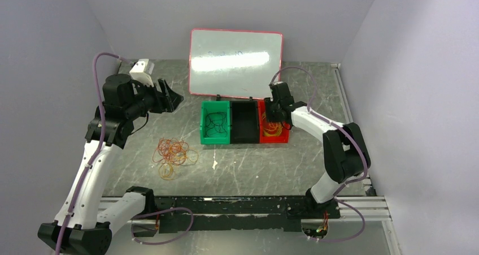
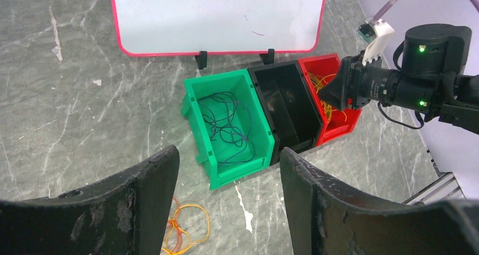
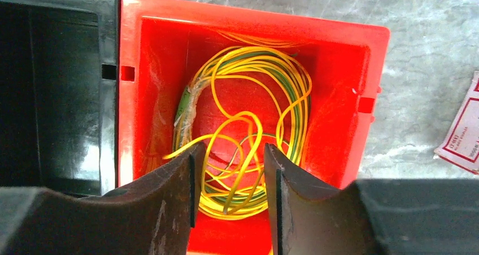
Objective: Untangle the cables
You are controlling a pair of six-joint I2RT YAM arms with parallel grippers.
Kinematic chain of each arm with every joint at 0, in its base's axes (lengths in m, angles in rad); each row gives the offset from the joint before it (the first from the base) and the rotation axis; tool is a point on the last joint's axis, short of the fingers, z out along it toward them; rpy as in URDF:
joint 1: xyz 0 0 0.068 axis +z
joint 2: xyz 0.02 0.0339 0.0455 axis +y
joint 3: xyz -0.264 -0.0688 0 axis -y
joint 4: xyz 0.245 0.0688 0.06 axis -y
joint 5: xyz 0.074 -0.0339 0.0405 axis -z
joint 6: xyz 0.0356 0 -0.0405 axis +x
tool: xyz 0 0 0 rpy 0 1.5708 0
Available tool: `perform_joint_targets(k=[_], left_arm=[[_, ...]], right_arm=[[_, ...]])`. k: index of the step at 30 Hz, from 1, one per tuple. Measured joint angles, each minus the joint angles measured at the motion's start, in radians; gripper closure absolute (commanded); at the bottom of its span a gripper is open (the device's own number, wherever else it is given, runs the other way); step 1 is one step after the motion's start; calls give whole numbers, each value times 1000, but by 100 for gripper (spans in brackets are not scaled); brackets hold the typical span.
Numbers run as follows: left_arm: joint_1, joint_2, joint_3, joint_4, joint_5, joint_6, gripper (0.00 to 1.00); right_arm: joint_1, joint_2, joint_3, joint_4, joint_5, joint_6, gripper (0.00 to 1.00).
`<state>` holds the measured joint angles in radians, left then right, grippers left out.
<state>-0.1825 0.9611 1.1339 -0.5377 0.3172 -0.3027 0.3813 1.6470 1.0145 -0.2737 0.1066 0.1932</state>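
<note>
Where the overhead view shows orange cables [image 1: 174, 155] tangled loose on the worktop [image 1: 254, 164], the left wrist view catches only their edge, yet resolves black cables [image 2: 229, 125] inside the green bin [image 2: 217, 80]. The left end effector [image 2: 229, 153] hangs released, fingers spread wide, empty. Past the black bin [image 2: 274, 68], the right wrist view shows yellow cables [image 3: 282, 80] coiled in the red bin [image 3: 339, 113]. The right end effector [image 3: 233, 150] is poised over them, fingers parted, pinching nothing.

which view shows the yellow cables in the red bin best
The right wrist view: it looks straight down into the red plastic bin, and the yellow wire cable loops fill its middle. The top external view shows only a small yellow patch beside the right gripper; the left wrist view shows a few strands behind that gripper.
</note>
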Motion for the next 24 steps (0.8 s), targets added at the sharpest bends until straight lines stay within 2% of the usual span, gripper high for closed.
perform_joint_targets(k=[8, 18, 20, 24], left_arm=[[0, 0, 0, -6, 0, 0, 30], [0, 1, 0, -11, 0, 1, 30], [0, 1, 0, -14, 0, 2, 30], [0, 1, -8, -14, 0, 2, 30]], right_arm=[[0, -68, 23, -47, 17, -3, 42], [0, -178, 33, -98, 42, -7, 36], [0, -188, 35, -105, 45, -8, 40], [0, -203, 37, -114, 57, -17, 60]])
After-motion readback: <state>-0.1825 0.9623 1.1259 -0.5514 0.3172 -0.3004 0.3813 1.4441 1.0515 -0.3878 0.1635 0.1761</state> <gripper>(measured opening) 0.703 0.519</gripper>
